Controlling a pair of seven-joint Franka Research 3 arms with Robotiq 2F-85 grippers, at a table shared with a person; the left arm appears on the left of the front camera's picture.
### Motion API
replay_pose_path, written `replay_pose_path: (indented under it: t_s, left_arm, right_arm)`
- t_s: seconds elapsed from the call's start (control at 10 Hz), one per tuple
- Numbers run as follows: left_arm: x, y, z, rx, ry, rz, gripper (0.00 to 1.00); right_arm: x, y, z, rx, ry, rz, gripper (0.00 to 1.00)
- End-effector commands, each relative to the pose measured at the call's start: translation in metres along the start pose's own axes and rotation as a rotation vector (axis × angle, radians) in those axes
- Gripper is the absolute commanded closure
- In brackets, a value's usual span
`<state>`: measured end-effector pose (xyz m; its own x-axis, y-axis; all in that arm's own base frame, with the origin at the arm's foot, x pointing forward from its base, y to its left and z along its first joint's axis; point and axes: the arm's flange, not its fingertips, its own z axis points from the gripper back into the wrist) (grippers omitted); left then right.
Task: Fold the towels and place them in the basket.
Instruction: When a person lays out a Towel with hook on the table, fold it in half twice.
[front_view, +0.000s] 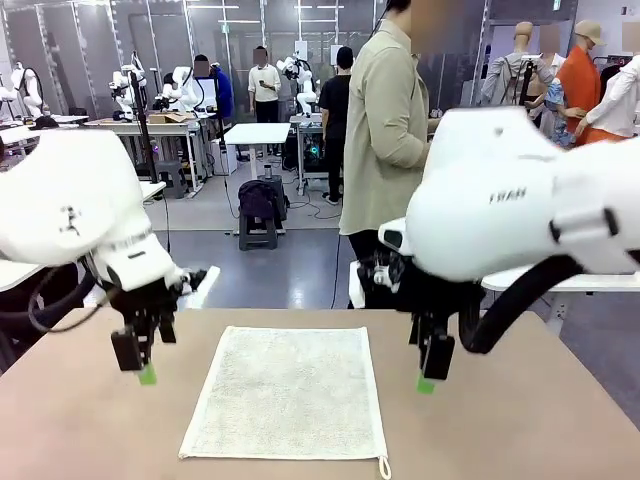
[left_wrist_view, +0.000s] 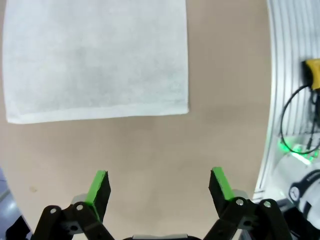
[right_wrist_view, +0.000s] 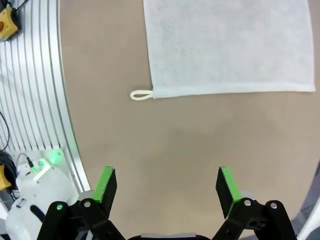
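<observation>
- A single cream-white towel (front_view: 288, 393) lies spread flat on the brown table (front_view: 520, 420), unfolded, squarely between the two sets of fingers.
- The left gripper (front_view: 140, 362) hangs over bare tabletop just off one side edge of the towel. Seen from its wrist, the green-padded fingers (left_wrist_view: 98, 187) stand wide apart with nothing between them. The cloth's edge runs across the view a little beyond their tips.
- The right gripper (front_view: 432, 370) mirrors it off the opposite edge. Its fingers (right_wrist_view: 226, 186) are likewise spread and empty, with the towel ahead of the tips and not touching them.
- A small hanging loop (right_wrist_view: 141, 95) sticks out from the towel corner beyond the right fingers, on the robot's side of the table.
- From here the cloth looks like light, soft terry. It should be limp with nothing to break, and I'd expect it to sag and drape the moment it is lifted.
- The sensible hold seems to be a pinch at the corners or along the side edges. Each lower pad would need to press at the table to get under the cloth.
- A person (front_view: 385, 130) stands at the far side, hands away from the towel.
</observation>
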<state>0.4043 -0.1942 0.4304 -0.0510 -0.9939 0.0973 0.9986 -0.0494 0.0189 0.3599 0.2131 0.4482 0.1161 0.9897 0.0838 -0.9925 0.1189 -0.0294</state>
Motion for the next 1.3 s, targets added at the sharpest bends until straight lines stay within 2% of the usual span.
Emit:
replay_pose_path:
  t_s: [0.0, 0.2, 0.5, 0.6, 0.9, 1.1, 1.2]
  left_arm:
    - [0.007, -0.009, -0.021, -0.001, -0.04, -0.003, 0.0]
    - [0.01, -0.021, -0.046, 0.005, -0.02, 0.023, 0.0]
    - [0.008, -0.022, -0.081, 0.061, -0.005, 0.04, 0.0]
    - [0.01, -0.02, -0.119, 0.075, 0.015, 0.023, 0.0]
    - [0.014, -0.017, -0.133, 0.038, 0.018, 0.002, 0.0]
    - [0.015, -0.016, -0.12, 0.081, -0.009, -0.01, 0.0]
    - [0.011, -0.022, -0.135, 0.016, 0.005, -0.001, 0.0]
  right_arm:
    - [0.009, -0.001, -0.036, 0.02, -0.028, -0.018, 0.0]
    - [0.016, 0.0, -0.069, 0.014, -0.011, -0.044, 0.0]
    - [0.021, 0.003, -0.093, -0.047, 0.0, -0.059, 0.0]
    - [0.03, -0.001, -0.118, -0.068, 0.034, -0.045, 0.0]
    - [0.031, -0.004, -0.134, -0.048, 0.057, -0.029, 0.0]
    - [0.031, -0.006, -0.128, -0.044, -0.012, -0.013, 0.0]
    - [0.029, -0.001, -0.133, -0.024, 0.038, -0.008, 0.0]
